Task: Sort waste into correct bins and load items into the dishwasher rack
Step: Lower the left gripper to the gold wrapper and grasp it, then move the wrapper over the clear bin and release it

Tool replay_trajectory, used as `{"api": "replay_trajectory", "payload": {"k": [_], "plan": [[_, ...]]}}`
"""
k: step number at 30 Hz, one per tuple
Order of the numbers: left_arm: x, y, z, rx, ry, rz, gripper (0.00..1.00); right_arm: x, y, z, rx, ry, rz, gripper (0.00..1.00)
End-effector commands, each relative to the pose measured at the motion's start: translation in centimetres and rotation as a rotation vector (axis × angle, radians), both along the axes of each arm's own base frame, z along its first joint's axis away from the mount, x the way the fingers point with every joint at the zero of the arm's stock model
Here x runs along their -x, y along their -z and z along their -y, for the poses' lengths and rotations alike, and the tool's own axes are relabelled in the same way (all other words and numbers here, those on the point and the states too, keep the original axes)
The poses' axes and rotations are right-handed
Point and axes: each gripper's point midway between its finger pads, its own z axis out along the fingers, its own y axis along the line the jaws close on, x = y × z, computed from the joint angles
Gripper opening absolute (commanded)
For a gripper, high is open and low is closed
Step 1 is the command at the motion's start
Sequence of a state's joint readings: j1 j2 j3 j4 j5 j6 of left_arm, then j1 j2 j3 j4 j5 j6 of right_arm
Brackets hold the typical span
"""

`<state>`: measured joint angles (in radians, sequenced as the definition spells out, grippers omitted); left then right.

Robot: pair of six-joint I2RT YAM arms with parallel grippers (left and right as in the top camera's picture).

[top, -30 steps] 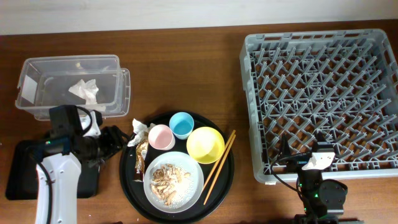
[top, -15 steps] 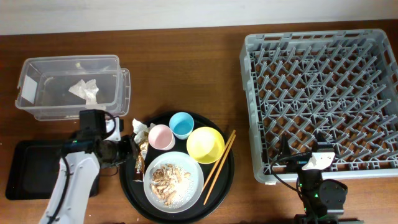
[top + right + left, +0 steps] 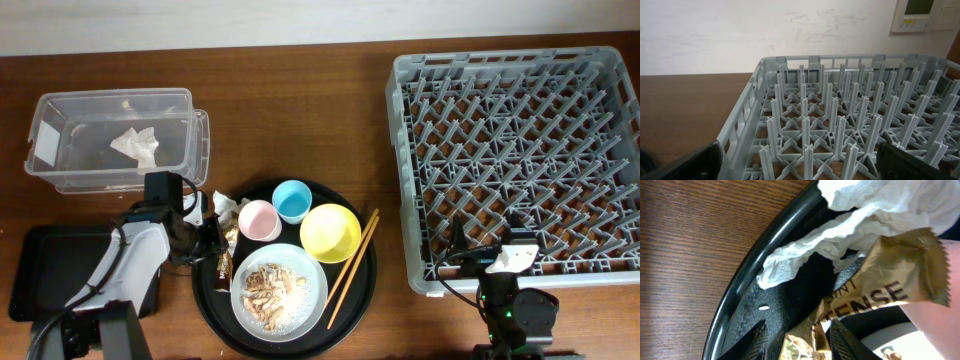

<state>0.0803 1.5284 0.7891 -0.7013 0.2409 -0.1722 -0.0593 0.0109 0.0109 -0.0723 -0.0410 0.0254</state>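
My left gripper (image 3: 218, 243) is open at the left edge of the round black tray, its fingers either side of the gold-brown wrapper (image 3: 875, 290), not closed on it (image 3: 801, 341). Crumpled white paper (image 3: 840, 225) lies just beyond it (image 3: 224, 206). The pink cup (image 3: 259, 220), light-blue cup (image 3: 293, 201), yellow bowl (image 3: 330, 232), chopsticks (image 3: 352, 268) and plate (image 3: 300, 300) with food scraps (image 3: 268, 285) are on that tray. My right gripper (image 3: 487, 247) is open and empty at the front wall of the grey rack (image 3: 520, 150), which fills the right wrist view (image 3: 840, 120).
The clear box (image 3: 60, 110) stands at the back left with a piece of white paper (image 3: 135, 145) inside. The shallow black rectangular tray (image 3: 50, 265) lies front left under my left arm. The round black tray's rim (image 3: 368, 290) lies close to the rack.
My left arm has lowered at the round tray's left edge, gripper now down over the wrapper. The right arm has not moved.
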Motion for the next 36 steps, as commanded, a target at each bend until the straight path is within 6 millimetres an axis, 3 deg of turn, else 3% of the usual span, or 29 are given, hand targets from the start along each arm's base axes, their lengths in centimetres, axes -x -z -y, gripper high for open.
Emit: {"api": "replay_trajectory", "payload": {"k": [1,10,12,25,32,36], "plan": [[0.0,0.4,0.0,-0.007,0.012,-0.003,0.39,0.0,0.2,0.3,-0.004,0.016,-0.004,0.99],[0.2,0.6,1.3,-0.016,0.061,-0.009,0.39,0.0,0.2,0.3,-0.004,0.016,-0.004,0.99],[0.3,0.8,0.1,-0.089,0.013,-0.025,0.39,0.0,0.2,0.3,-0.004,0.016,-0.004,0.99],[0.5,1.5,0.1,-0.091,0.010,-0.048,0.34,0.0,0.2,0.3,-0.004,0.016,-0.004,0.99],[0.3,0.6,0.5,-0.068,0.013,-0.047,0.01,0.0,0.2,0.3,-0.004,0.016,-0.004,0.99],[-0.5,-3.9,0.8,-0.050,0.014,-0.010,0.00,0.0,0.2,0.3,-0.004,0.016,-0.004,0.99]]}}
